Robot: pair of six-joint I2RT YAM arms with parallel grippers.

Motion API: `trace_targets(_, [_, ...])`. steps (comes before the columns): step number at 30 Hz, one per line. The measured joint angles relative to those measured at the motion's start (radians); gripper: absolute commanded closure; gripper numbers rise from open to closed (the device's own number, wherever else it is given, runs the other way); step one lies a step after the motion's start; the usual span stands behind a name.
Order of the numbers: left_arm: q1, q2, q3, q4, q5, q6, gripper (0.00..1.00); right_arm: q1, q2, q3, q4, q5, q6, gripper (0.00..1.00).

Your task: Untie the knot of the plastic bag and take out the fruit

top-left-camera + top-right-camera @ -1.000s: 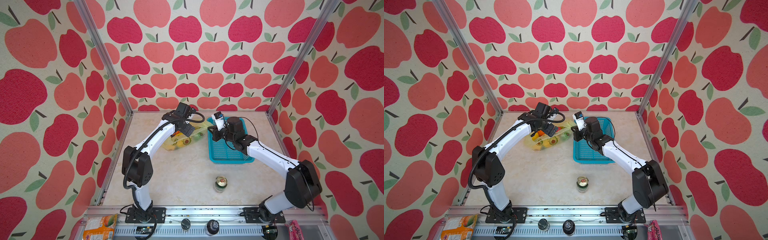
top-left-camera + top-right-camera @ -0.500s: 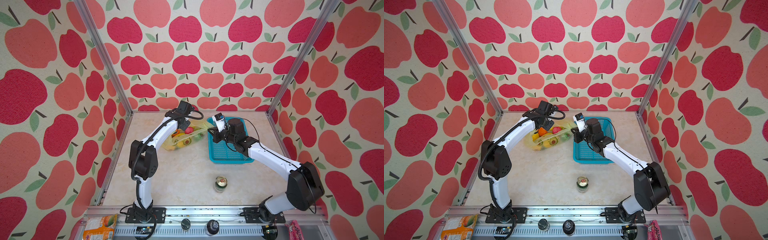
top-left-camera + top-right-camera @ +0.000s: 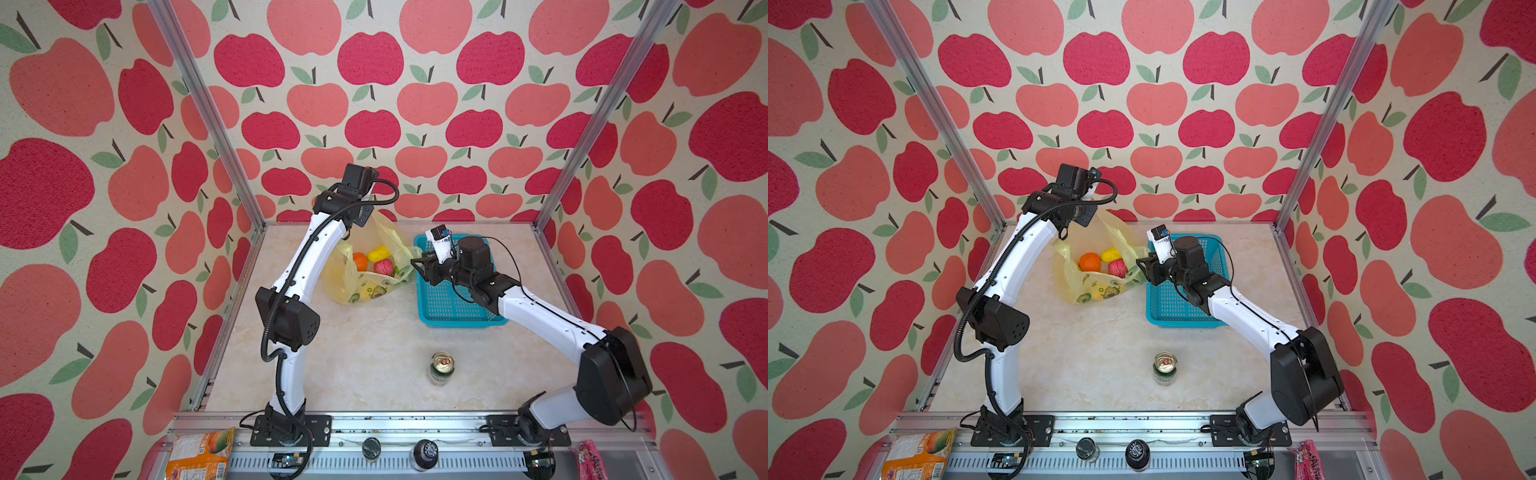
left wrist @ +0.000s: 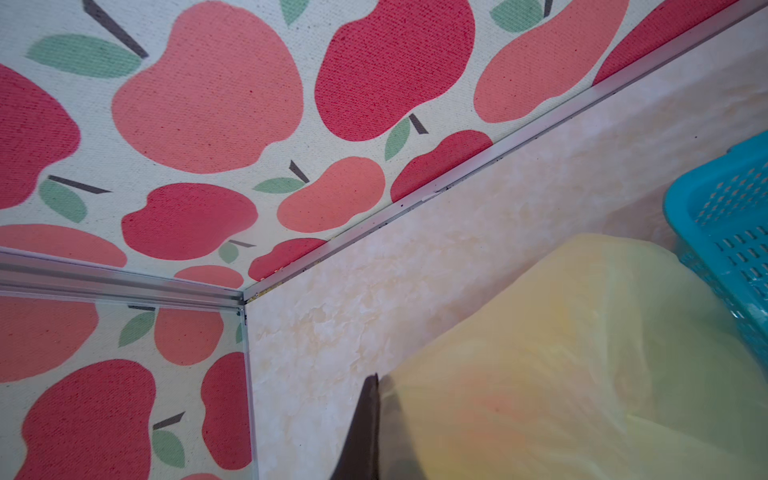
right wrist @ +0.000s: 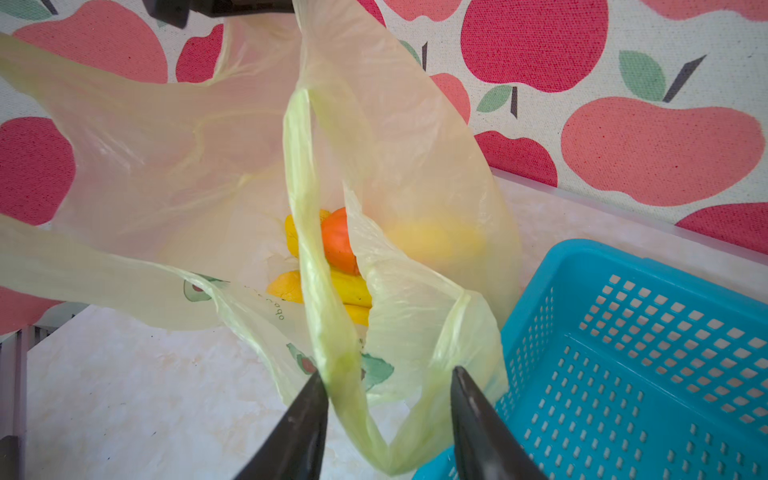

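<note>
The pale yellow plastic bag (image 3: 353,286) (image 3: 1077,291) stands on the table with its mouth held open; no knot shows on it. Inside lies the fruit: an orange piece (image 3: 360,261) (image 5: 338,241), a yellow one (image 3: 380,252), a pink-red one (image 3: 384,267) and long yellow ones (image 5: 351,286). My left gripper (image 4: 380,380) is shut on the bag's back edge and holds it up near the back wall. My right gripper (image 5: 386,372) (image 3: 415,264) is open beside the bag. A loose loop handle (image 5: 328,332) hangs between its jaws, against one finger.
A turquoise perforated basket (image 3: 457,321) (image 5: 623,257) stands just right of the bag, under my right wrist. A green drink can (image 3: 441,368) stands upright towards the front. An orange snack packet (image 3: 199,455) lies on the front rail.
My left gripper shut on the bag's edge and lifted it up and back, spreading the mouth wide. My right gripper's jaws went from shut to open around the handle.
</note>
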Motion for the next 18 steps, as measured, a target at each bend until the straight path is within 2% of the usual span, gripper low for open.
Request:
trace_targets(7, [-0.043, 0.011, 0.126, -0.078, -0.076, 0.011, 1.0, 0.0, -0.006, -0.009, 0.001, -0.024, -0.002, 0.23])
trace_targets(13, [-0.094, -0.022, 0.12, -0.078, -0.161, 0.038, 1.0, 0.0, -0.014, -0.018, 0.005, -0.046, -0.006, 0.16])
trace_targets(15, [-0.113, -0.055, 0.077, -0.06, -0.201, 0.038, 1.0, 0.0, -0.017, -0.021, 0.005, -0.051, -0.007, 0.15])
trace_targets(18, [-0.149, -0.163, -0.114, 0.014, -0.263, 0.037, 1.0, 0.0, -0.019, -0.023, 0.005, -0.052, -0.009, 0.14])
